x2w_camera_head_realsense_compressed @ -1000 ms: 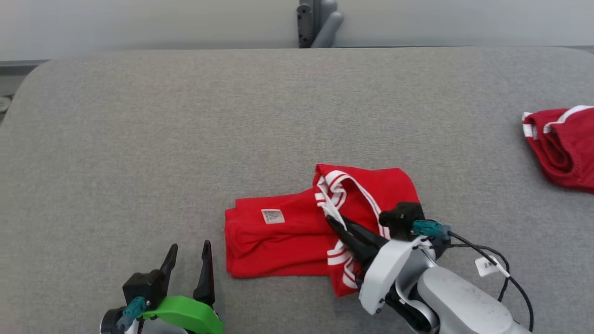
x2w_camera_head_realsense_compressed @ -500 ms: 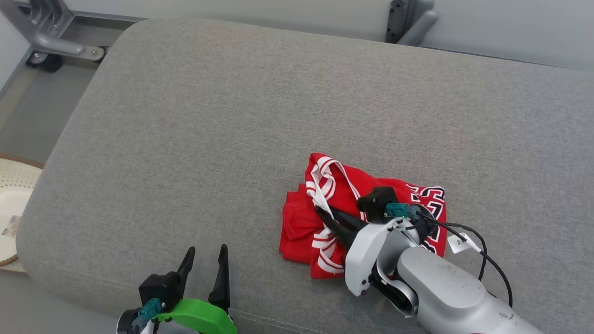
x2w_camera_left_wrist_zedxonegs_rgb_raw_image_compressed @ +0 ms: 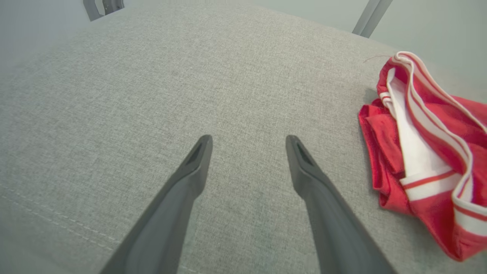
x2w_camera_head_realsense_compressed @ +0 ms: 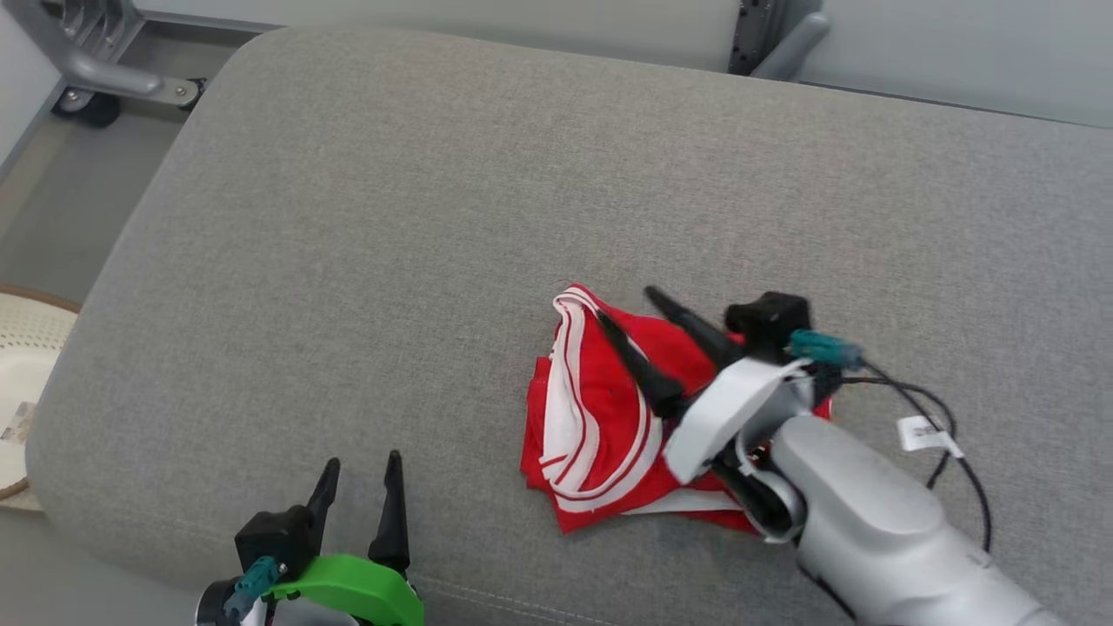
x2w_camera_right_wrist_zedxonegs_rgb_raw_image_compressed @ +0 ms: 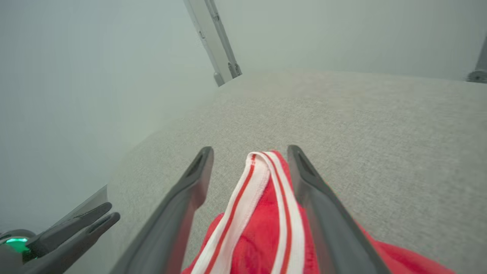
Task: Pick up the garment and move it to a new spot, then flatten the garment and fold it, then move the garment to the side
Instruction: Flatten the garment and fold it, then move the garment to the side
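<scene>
The garment (x2w_camera_head_realsense_compressed: 591, 426) is a red jersey with white striped trim, lying folded on the grey cushion (x2w_camera_head_realsense_compressed: 391, 217). My right gripper (x2w_camera_head_realsense_compressed: 628, 304) stands open over its upper part, fingers pointing up-left. In the right wrist view a striped edge of the garment (x2w_camera_right_wrist_zedxonegs_rgb_raw_image_compressed: 266, 213) rises between the spread fingers of the right gripper (x2w_camera_right_wrist_zedxonegs_rgb_raw_image_compressed: 250, 150) without being pinched. My left gripper (x2w_camera_head_realsense_compressed: 362, 461) is open near the cushion's front edge, left of the garment and apart from it. The left wrist view shows the left gripper (x2w_camera_left_wrist_zedxonegs_rgb_raw_image_compressed: 248, 140) above bare fabric, with the garment (x2w_camera_left_wrist_zedxonegs_rgb_raw_image_compressed: 422, 152) to its right.
A pale woven basket (x2w_camera_head_realsense_compressed: 22, 382) sits on the floor past the cushion's left edge. A metal frame with a caster (x2w_camera_head_realsense_compressed: 96, 78) stands at the back left, and a grey bracket (x2w_camera_head_realsense_compressed: 765, 35) behind the cushion. Bare cushion stretches left of and behind the garment.
The right gripper was shut on the garment and now stands open, risen slightly off it. The garment went from a longer fold with its trim pinched together to a shorter one with its trim spread open. The head camera swung left early on.
</scene>
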